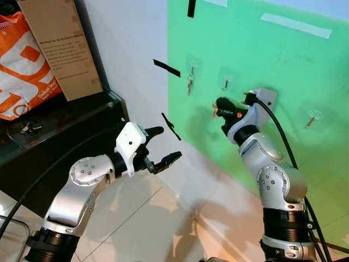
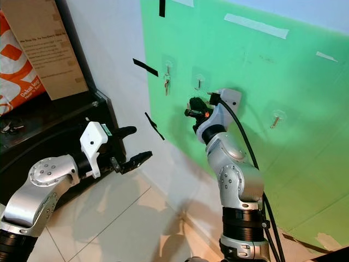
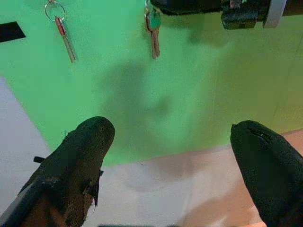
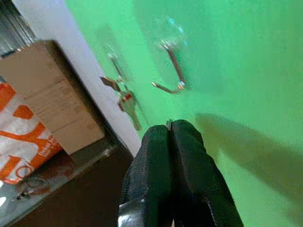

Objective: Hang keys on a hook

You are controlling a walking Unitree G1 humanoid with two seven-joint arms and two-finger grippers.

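Wall: I see a bright green panel [image 1: 262, 65] fixed to the white wall, with three clear adhesive hooks in a row across it.
Left hook: a clear hook [image 1: 192, 67] near the panel's left edge carries a small bunch of metal keys [image 1: 190, 83] hanging straight down.
Middle hook: a clear-backed metal hook [image 4: 170, 71] sits just above and ahead of my right gripper; I see nothing hanging from it.
Right hook: a third clear hook [image 1: 312, 117] is well apart, further along the panel.
Right gripper: my right gripper [image 1: 219, 105] is raised to the panel, just below the middle hook. Its two black fingers [image 4: 158, 156] are pressed together on a thin metal edge at their tips, and a key with a green head [image 3: 152, 29] dangles beneath it in the left wrist view.
Left gripper: my left gripper [image 1: 163, 146] hovers low, near the wall's corner, fingers spread wide and holding nothing.
Surroundings: an orange and white bag [image 1: 19, 65] and a brown cardboard box [image 1: 62, 46] stand on a dark shelf [image 1: 65, 117] to my left.
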